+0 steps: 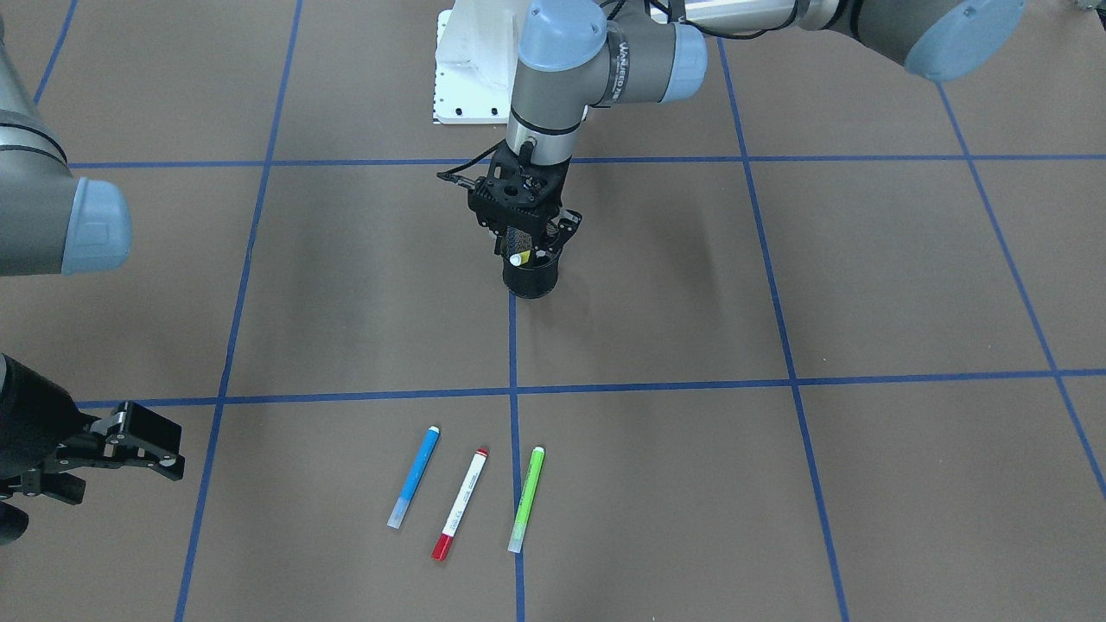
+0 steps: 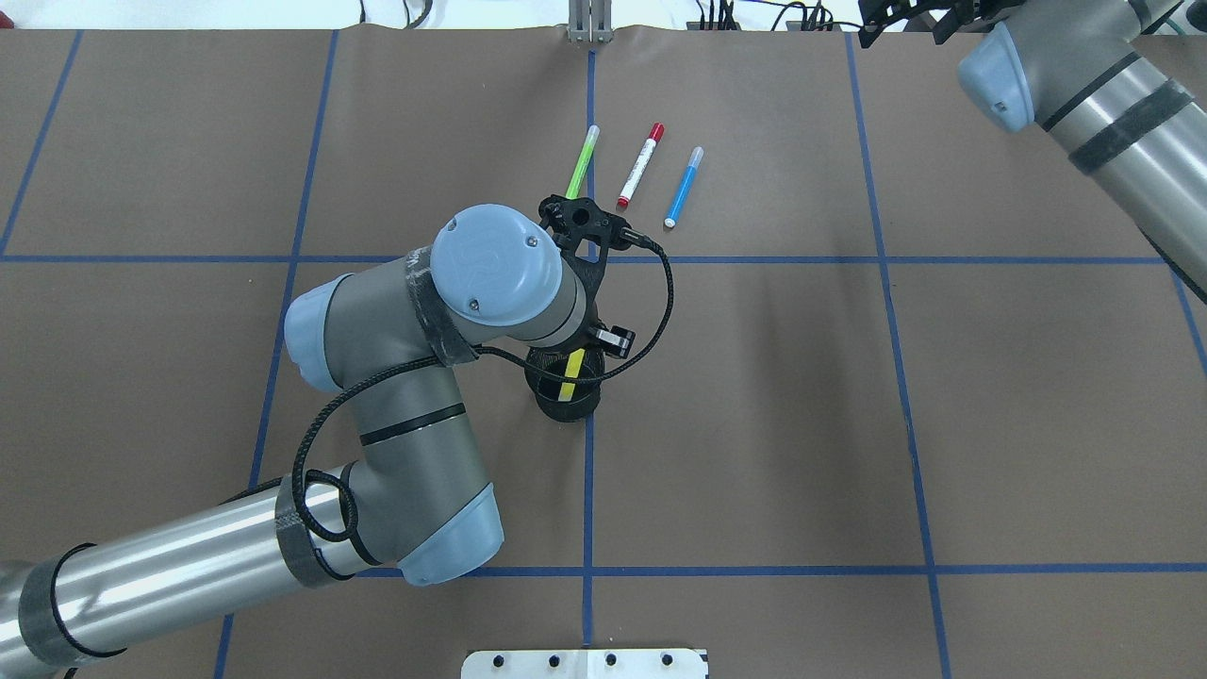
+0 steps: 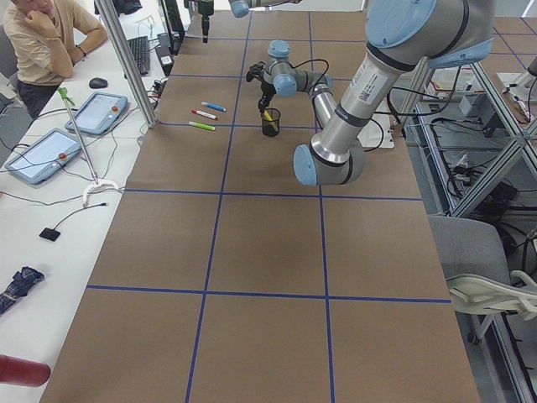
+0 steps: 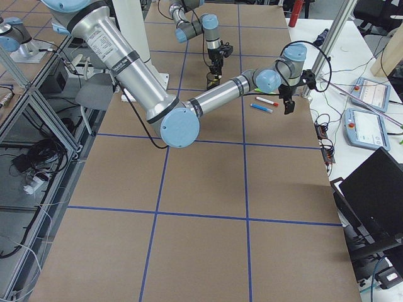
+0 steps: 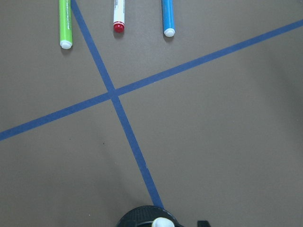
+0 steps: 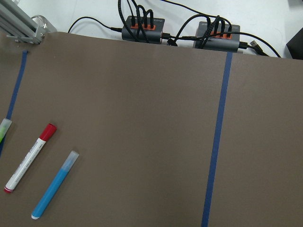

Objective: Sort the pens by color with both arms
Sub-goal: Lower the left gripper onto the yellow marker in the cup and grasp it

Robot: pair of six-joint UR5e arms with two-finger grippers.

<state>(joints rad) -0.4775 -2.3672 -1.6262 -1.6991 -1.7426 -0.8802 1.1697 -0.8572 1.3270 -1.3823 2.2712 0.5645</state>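
1. Left hand [image 1: 536, 246] hangs directly over the black mesh cup [image 1: 530, 281] mid-surface [image 1: 778, 285]. Its jaws are partly apart.
2. Yellow pen [image 2: 569, 372] sits tilted inside the cup, pale tip up.
3. Front-facing view: blue pen [image 1: 415, 477], red-capped white pen [image 1: 460, 504] and green pen [image 1: 526, 499] lie side by side, not touching, at 6 o'clock from the cup.
4. Right hand [image 1: 130, 475] hovers at 9 o'clock of that row, well apart from it, jaws apart.

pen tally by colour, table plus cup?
Blue pen: 1
White pen with red cap: 1
Green pen: 1
Yellow pen, standing in the black cup: 1
Total: 4 pens
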